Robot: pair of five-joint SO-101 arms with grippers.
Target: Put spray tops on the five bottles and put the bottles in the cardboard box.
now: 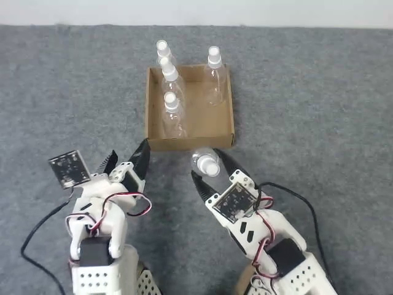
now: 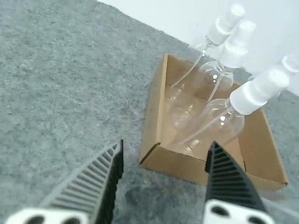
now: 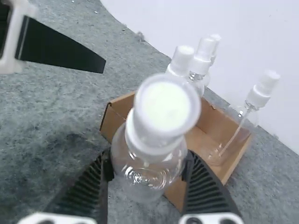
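- In the right wrist view, the bottle [image 3: 145, 175] clamped in my right gripper [image 3: 147, 163] covers much of the near wall of the cardboard box [image 3: 219, 126].
- In the left wrist view, one spray top [image 2: 292, 63] is cut by the edge, its own bottle largely hidden behind a nearer bottle [image 2: 219, 123].
- The fingers of my left gripper [image 2: 167, 147] run off that view's edge.
- In the high view, my left arm [image 1: 98, 239] and right arm [image 1: 270, 239] are cut off at their bases.

White arms [image 1: 113, 230], black ribbed pincer fingers [image 2: 224, 177], red cables [image 1: 138, 198], circuit boards [image 1: 69, 169].

We see bright, even light, faint shadows beside the cardboard box [image 1: 190, 143], glints on bottles [image 1: 174, 115] inside it.
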